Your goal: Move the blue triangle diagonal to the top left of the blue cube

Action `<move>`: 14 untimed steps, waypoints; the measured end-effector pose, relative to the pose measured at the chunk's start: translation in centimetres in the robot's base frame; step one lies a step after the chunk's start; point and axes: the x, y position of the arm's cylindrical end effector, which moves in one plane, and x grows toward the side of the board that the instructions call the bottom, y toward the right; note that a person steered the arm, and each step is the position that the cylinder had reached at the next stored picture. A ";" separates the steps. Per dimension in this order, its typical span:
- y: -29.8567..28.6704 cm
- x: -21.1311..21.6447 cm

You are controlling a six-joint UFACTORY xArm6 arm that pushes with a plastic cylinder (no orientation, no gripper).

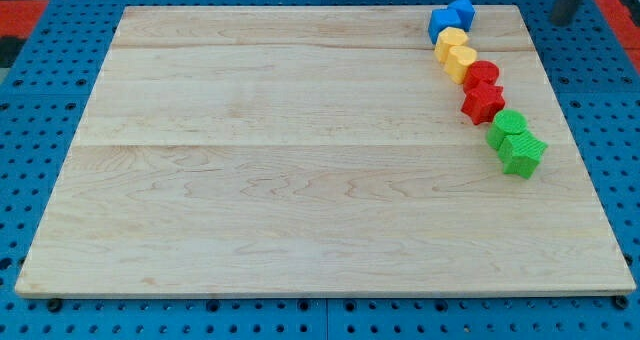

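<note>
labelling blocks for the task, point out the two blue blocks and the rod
blue triangle (463, 10): camera view, on its upper face.
blue cube (445, 23): camera view, on its front face.
rod (572, 0): camera view, on the dark shaft at the view's top right; my tip cannot be made out.

Eight blocks are strung along the counter (300, 160) near the view's right edge, the blue triangle (462, 9) touching the blue cube (443, 24) at its upper right.

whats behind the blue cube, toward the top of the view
The blue triangle sits right behind the blue cube, touching it; its lower part is hidden by the cube. My tip is off the wooden board.
</note>
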 end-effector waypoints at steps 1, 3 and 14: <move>-4.9 -0.6; -17.7 -0.6; -24.9 0.6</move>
